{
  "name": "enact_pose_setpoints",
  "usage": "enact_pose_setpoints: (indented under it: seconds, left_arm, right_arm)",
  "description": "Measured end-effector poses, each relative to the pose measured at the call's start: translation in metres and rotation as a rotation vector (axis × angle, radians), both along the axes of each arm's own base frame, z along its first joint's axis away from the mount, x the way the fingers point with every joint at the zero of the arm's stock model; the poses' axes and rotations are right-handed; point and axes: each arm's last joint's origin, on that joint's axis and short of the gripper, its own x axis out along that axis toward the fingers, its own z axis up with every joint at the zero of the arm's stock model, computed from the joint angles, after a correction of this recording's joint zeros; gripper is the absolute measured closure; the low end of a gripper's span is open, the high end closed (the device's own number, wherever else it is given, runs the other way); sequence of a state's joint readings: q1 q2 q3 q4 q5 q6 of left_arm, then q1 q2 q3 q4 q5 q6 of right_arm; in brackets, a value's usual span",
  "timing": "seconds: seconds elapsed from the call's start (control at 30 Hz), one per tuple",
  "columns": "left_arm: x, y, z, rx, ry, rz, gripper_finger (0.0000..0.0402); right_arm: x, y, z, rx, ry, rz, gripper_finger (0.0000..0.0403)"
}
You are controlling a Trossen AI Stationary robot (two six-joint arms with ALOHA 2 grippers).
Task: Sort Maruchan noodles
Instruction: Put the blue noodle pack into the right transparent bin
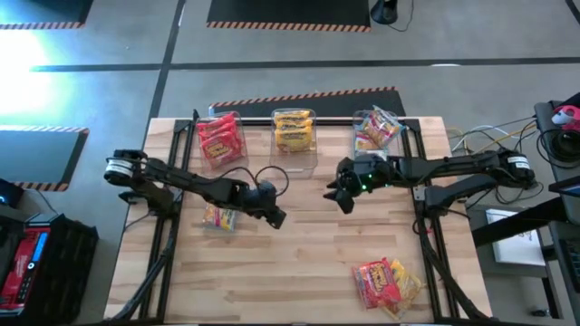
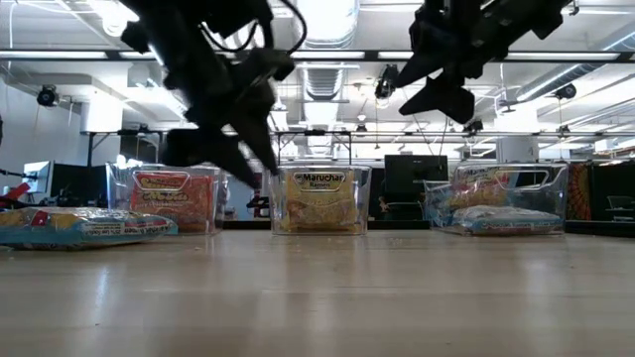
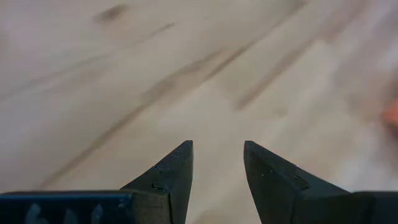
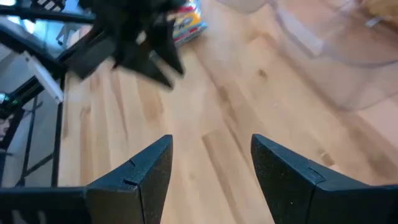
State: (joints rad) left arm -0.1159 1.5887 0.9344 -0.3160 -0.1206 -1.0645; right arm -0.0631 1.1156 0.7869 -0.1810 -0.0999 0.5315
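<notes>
- Three clear bins (image 1: 294, 156) stand in a row along the far edge of the table (image 1: 299, 263): red packets (image 1: 218, 138) in the left one, yellow packets (image 1: 294, 129) in the middle one, multicoloured packets (image 1: 377, 129) in the right one.
- Two lots of Maruchan noodles lie unsorted: one multicoloured packet (image 1: 219, 217) on the left side of the table, partly under the left arm, and a loose pile (image 1: 387, 284) of red and yellow ones at the near right corner.
- Left gripper (image 1: 276, 215) hangs over bare wood near the table's middle, just beside the single packet; its fingers stand slightly parted with nothing between them.
- Right gripper (image 1: 337, 193) hovers in front of the right bin, well apart from the pile; its jaws are half open and empty.
- Judgement: the step in hand is picking up the next packet. It would be done well by descending squarely over a packet, pinching a flat edge, and reading its colour before choosing a bin.
- High view alone shows the near-corner pile and both arms' positions over the table.
- Low view alone shows the printed fronts in the bins and that both grippers are raised clear of the table.
- Left wrist view shows only wood past its fingertips (image 3: 177, 163).
- Right wrist view shows the other arm and the single packet beyond it.
</notes>
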Motion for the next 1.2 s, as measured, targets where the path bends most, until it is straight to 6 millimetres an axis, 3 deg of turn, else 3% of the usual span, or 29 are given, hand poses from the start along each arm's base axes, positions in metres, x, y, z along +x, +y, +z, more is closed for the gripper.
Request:
enact_pose_setpoints:
  seconds: [0.4, 0.63, 1.03, 1.2]
  left_arm:
    - [-0.063, 0.002, 0.030, 0.052, 0.279, 0.120, 0.0275]
    - [-0.104, 0.005, 0.034, 0.087, 0.582, 0.214, 0.0275]
    - [-0.092, 0.001, -0.004, 0.124, 0.786, 0.022, 0.0275]
    - [-0.080, -0.002, -0.019, 0.107, 0.780, -0.049, 0.0275]
  right_arm:
    - [-0.002, 0.018, -0.006, -0.056, 0.021, -0.086, 0.0197]
    - [-0.001, 0.016, -0.006, -0.069, 0.012, -0.154, 0.0197]
    - [-0.002, 0.014, -0.006, -0.068, 0.007, -0.238, 0.0197]
    - [-0.002, 0.014, -0.006, -0.047, 0.006, -0.255, 0.0197]
